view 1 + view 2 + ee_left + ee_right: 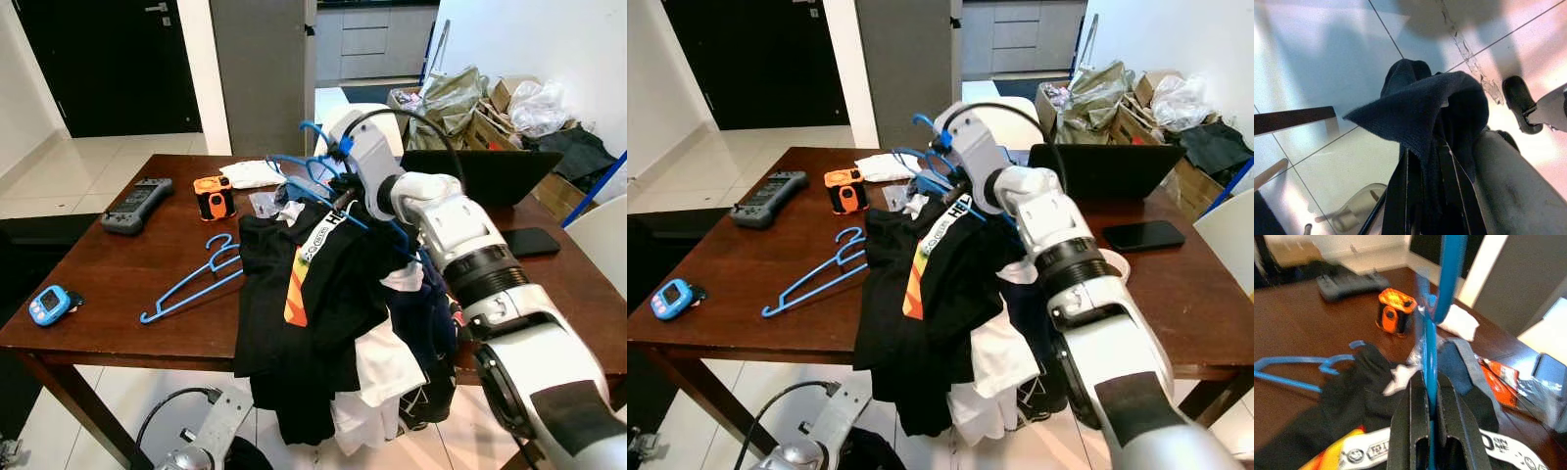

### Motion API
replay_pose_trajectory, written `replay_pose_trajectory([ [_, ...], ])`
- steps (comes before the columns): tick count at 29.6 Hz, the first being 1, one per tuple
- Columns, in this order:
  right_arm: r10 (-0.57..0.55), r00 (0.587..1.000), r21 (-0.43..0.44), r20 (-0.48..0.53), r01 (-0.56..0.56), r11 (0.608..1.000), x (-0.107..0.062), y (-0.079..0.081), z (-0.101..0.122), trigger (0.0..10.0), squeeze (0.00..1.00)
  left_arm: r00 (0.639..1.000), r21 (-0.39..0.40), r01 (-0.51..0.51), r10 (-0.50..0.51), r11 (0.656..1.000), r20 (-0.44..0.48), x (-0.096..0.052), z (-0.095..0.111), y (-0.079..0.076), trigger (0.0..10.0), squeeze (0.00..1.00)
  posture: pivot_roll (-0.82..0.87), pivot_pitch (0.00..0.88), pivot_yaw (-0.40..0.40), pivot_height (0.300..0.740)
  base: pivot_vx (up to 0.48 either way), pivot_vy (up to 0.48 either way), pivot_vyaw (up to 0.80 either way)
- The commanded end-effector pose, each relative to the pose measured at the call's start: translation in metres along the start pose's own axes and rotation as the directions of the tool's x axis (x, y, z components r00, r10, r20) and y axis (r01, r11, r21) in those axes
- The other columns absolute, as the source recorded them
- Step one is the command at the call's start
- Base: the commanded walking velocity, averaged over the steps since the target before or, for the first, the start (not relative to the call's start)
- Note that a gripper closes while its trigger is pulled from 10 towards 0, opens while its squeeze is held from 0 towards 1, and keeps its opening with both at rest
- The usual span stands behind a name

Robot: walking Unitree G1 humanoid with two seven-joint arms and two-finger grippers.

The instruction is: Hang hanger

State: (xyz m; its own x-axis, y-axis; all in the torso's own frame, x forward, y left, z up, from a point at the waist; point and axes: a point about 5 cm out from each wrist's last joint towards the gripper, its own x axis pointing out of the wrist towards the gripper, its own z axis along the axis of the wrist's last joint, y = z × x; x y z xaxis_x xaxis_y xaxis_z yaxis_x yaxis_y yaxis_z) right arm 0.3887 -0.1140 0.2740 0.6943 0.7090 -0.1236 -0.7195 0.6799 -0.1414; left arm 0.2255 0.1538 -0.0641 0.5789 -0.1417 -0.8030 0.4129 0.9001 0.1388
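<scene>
Clearly the right gripper [1431, 431] is clamped on the thin blue plastic hanger [1429, 352] it carries: the right wrist view shows the two black fingers [1409, 426] pressed together with the blue bar running up between them to the hook at the top. From the head camera, that gripper [343, 201] sits raised above the far middle of the dark brown wooden table [98, 284], and the held hanger [313, 171] shows only as blue loops and a hook poking out above a heap of clothes.

Draped below it is a black T-shirt with an orange and white print [299, 284], lying with white and dark garments that spill over the table's near edge. I cannot tell whether the shirt is properly on the hanger or merely bunched around it.

A second blue plastic hanger [191, 279] lies flat on the table, left of the clothes heap. An orange and black device [215, 197] stands further back on the table, and a grey handheld controller [137, 204] lies toward the table's left side.

The left gripper [1420, 196] hangs below the table over pale floor tiles, closed on a dark knitted cloth [1435, 107].

As for progress, I judge the task at its early stage: the hanger is picked up and lifted, but no rail or hook to hang it on is in sight, so carrying and hanging remain.
</scene>
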Motion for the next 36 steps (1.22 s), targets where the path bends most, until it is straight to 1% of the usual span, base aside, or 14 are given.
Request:
replay_pose_trajectory([
  [1,0.17,0.977,0.078,0.129,-0.181,0.98,-0.02,0.004,0.007,10.0,0.0,1.0,-0.017,-0.019,0.019,1.0,-0.007,-0.001,-0.002,0.003,10.0,0.0,0.01,0.0,0.002,0.74,0.0,0.0,0.0],
  [3,0.17,0.977,0.078,0.129,-0.181,0.98,-0.02,0.004,0.007,10.0,0.0,1.0,-0.017,-0.019,0.019,1.0,-0.007,-0.001,-0.002,0.003,10.0,0.0,0.01,0.0,0.002,0.74,0.0,0.0,0.0],
  [4,0.214,0.963,0.075,0.161,-0.228,0.971,-0.03,0.005,0.007,10.0,0.0,1.0,-0.016,-0.018,0.017,1.0,-0.012,-0.001,-0.003,0.004,10.0,0.0,0.01,0.0,0.007,0.74,0.0,0.0,0.0],
  [5,0.214,0.963,0.075,0.161,-0.228,0.971,-0.03,0.005,0.007,10.0,0.0,1.0,-0.016,-0.018,0.017,1.0,-0.012,-0.001,-0.003,0.004,10.0,0.0,0.01,0.0,0.007,0.74,0.0,0.0,0.0],
  [6,0.234,0.955,0.073,0.181,-0.25,0.966,-0.038,0.005,0.006,10.0,0.0,1.0,-0.013,-0.015,0.015,1.0,-0.016,-0.001,-0.003,0.004,10.0,0.0,0.01,0.0,0.012,0.74,0.0,0.0,0.0],
  [8,0.234,0.955,0.073,0.181,-0.25,0.966,-0.038,0.005,0.006,10.0,0.0,1.0,-0.013,-0.015,0.015,1.0,-0.016,-0.001,-0.003,0.004,10.0,0.0,0.01,0.0,0.012,0.74,0.0,0.0,0.0],
  [10,0.248,0.951,0.086,0.184,-0.267,0.96,-0.046,0.006,-0.006,10.0,0.0,1.0,-0.004,-0.008,0.008,1.0,-0.023,-0.001,-0.003,0.005,10.0,0.0,0.01,0.0,0.02,0.74,0.0,0.0,0.0],
  [14,0.252,0.952,0.1,0.174,-0.271,0.957,-0.048,0.008,-0.014,10.0,0.0,1.0,0.0,-0.005,0.005,1.0,-0.026,-0.001,-0.004,0.005,10.0,0.0,0.01,0.0,0.022,0.74,0.0,0.0,0.0],
  [16,0.257,0.953,0.12,0.16,-0.277,0.953,-0.05,0.011,-0.025,10.0,0.0,1.0,-0.004,-0.005,0.005,1.0,-0.031,-0.001,-0.004,0.006,10.0,0.0,0.01,0.0,0.024,0.74,0.0,0.0,0.0],
  [22,0.252,0.956,0.131,0.151,-0.272,0.953,-0.051,0.01,-0.029,10.0,0.0,0.999,-0.007,-0.006,0.006,1.0,-0.032,-0.001,-0.004,0.006,10.0,0.0,0.01,0.0,0.024,0.74,0.0,0.0,0.0],
  [23,0.244,0.962,0.141,0.126,-0.261,0.955,-0.052,0.009,-0.036,10.0,0.0,0.999,-0.008,-0.007,0.007,1.0,-0.034,-0.001,-0.004,0.006,10.0,0.0,0.01,0.0,0.022,0.74,-0.255,0.0,0.0],
  [26,0.244,0.962,0.141,0.126,-0.261,0.955,-0.052,0.009,-0.036,10.0,0.0,0.999,-0.008,-0.007,0.007,1.0,-0.034,-0.001,-0.004,0.006,10.0,0.0,0.01,0.0,0.022,0.74,-0.255,0.0,0.0],
  [29,0.243,0.966,0.171,0.09,-0.255,0.952,-0.058,0.006,-0.047,10.0,0.0,0.999,-0.001,-0.008,0.008,1.0,-0.037,-0.001,-0.004,0.006,10.0,0.0,0.01,0.0,0.022,0.74,-0.291,0.0,0.0],
  [36,0.25,0.966,0.187,0.073,-0.259,0.948,-0.063,0.007,-0.053,10.0,0.0,0.999,0.004,-0.008,0.008,1.0,-0.039,-0.001,-0.004,0.006,10.0,0.0,0.01,0.0,0.022,0.74,-0.317,0.0,0.0],
])
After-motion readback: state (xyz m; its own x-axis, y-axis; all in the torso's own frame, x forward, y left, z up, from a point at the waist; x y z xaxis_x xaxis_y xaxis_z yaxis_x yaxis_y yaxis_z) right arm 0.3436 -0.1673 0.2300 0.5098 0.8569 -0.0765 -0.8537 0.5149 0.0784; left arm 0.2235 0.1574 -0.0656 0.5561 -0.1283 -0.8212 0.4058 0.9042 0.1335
